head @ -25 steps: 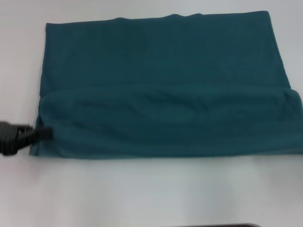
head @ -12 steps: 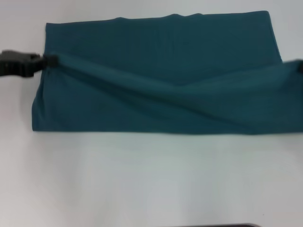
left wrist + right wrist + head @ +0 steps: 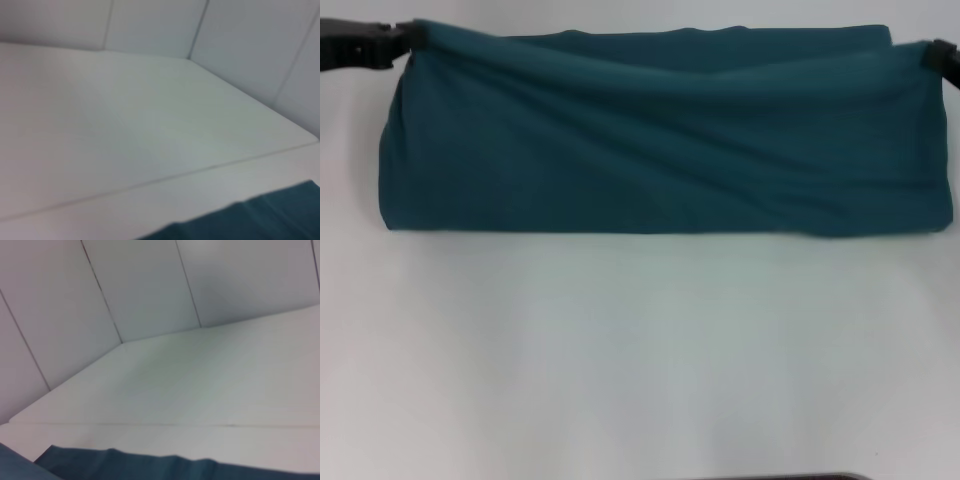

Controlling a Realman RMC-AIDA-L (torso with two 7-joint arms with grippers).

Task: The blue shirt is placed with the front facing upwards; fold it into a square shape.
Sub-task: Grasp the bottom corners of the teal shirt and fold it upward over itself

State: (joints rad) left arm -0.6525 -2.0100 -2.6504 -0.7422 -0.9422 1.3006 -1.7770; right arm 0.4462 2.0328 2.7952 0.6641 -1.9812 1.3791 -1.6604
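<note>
Here the left gripper (image 3: 408,37) and right gripper (image 3: 932,52) each pinch a corner of the dark teal-blue cotton shirt (image 3: 660,140), folded over on the white table (image 3: 640,350).

1. The blue shirt (image 3: 660,150) is soft matt cloth, creased into long loose folds.
2. My left gripper (image 3: 405,38) and right gripper (image 3: 932,52) look like dull black plastic.
3. The tabletop (image 3: 640,350) is smooth, pale, faintly sheened.
</note>
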